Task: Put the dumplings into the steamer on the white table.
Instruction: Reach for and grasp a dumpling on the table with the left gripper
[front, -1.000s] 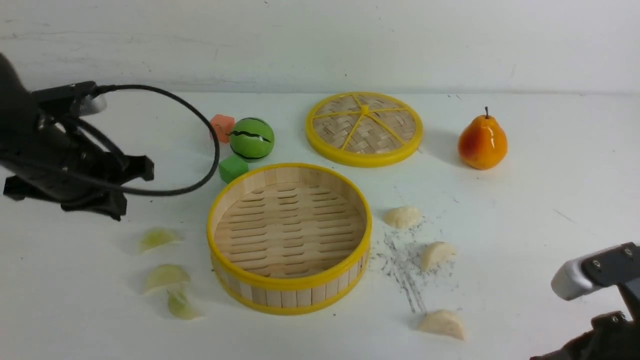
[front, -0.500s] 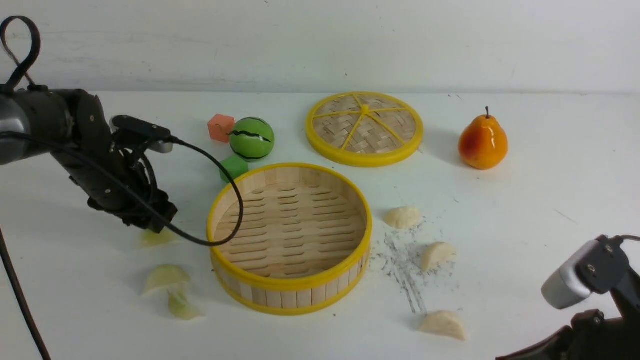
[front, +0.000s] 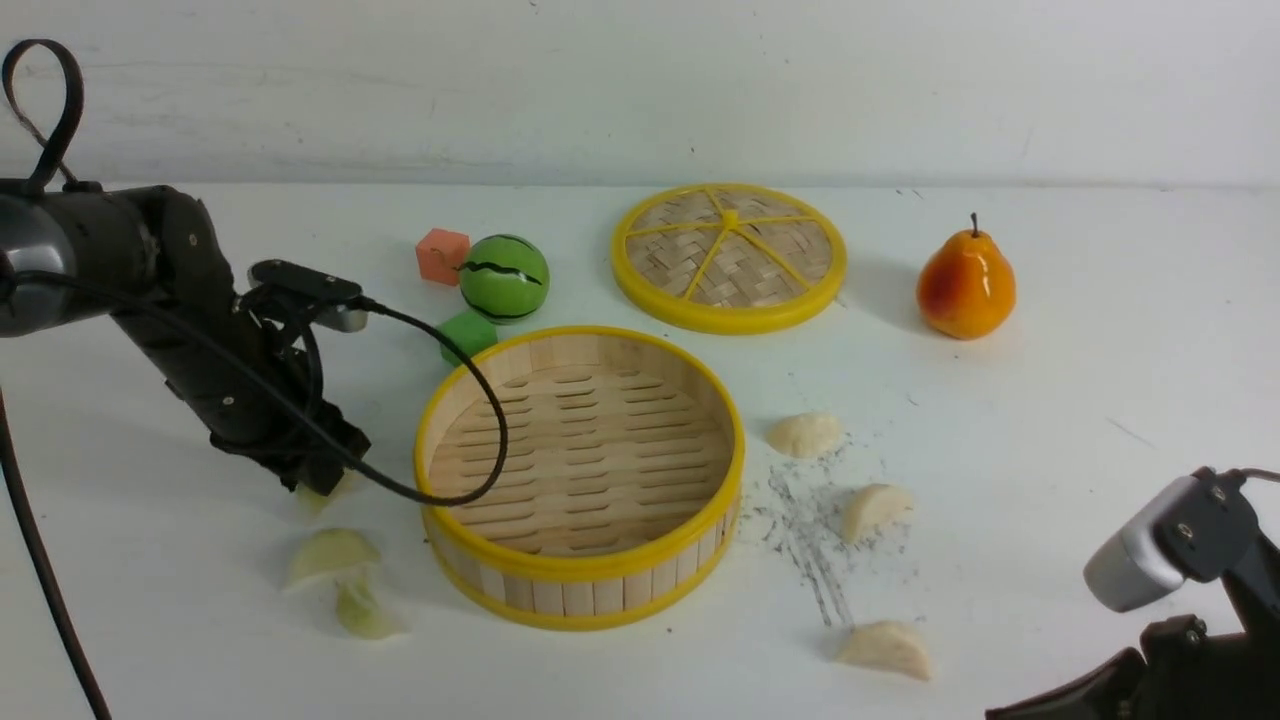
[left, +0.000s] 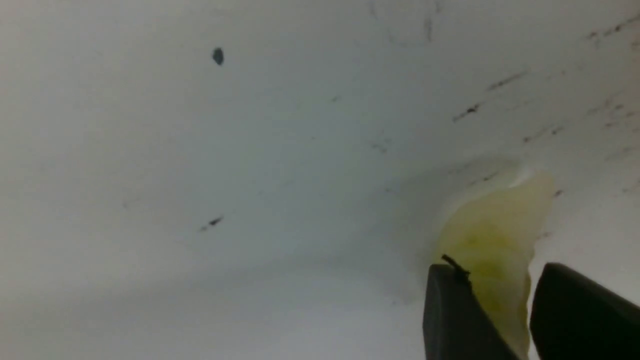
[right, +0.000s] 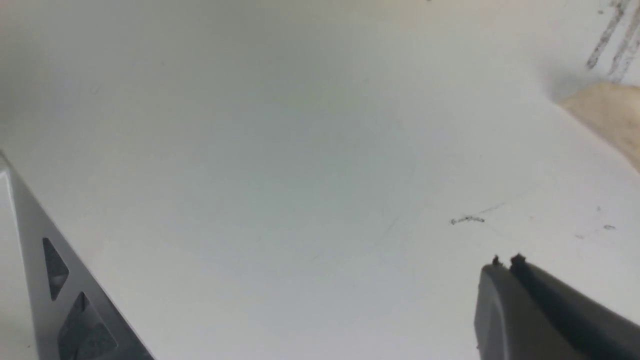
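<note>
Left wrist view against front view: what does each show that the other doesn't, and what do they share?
Only the left wrist view shows the left gripper's two black fingers flanking a pale green dumpling on the white table; whether they pinch it is unclear. Only the front view shows the empty steamer, two more green dumplings to its left and three cream dumplings to its right. Both share that green dumpling, the left gripper at it, and the table.
</note>
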